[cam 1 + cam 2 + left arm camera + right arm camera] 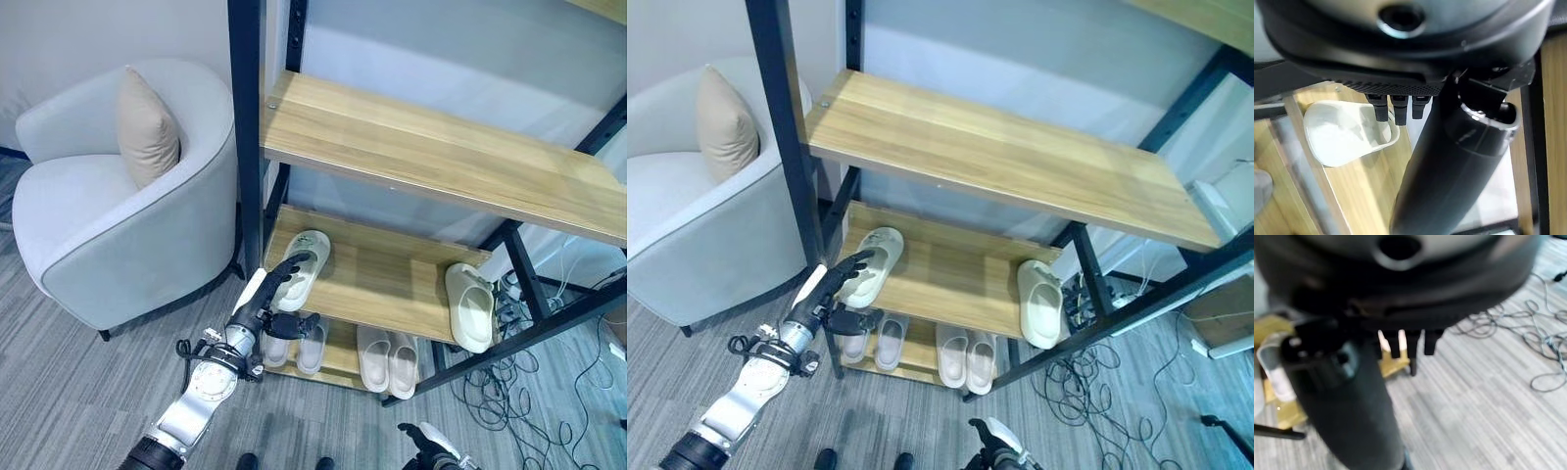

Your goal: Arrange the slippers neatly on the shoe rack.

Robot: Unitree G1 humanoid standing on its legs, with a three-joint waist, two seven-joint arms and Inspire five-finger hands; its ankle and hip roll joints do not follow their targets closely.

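Observation:
A white slipper (304, 266) lies at the left end of the rack's middle shelf (392, 274). My left hand (266, 305) reaches in from the lower left, open, its straight fingers hovering over that slipper's near side. The left wrist view has the same slipper (1342, 132) just past the fingertips (1396, 110). A cream slipper (470, 305) sits at the right front of the same shelf, overhanging the edge a little. Two pairs lie on the bottom shelf: one at the left (296, 345), one at the right (387, 360). My right hand (431, 450) hangs low, open, over the floor.
The rack's black post (245, 127) stands just left of my left hand. A grey armchair (108, 215) with a beige cushion (147, 127) sits close on the left. The upper wooden shelf (441, 157) overhangs the work. Loose cables (519, 382) lie on the floor at right.

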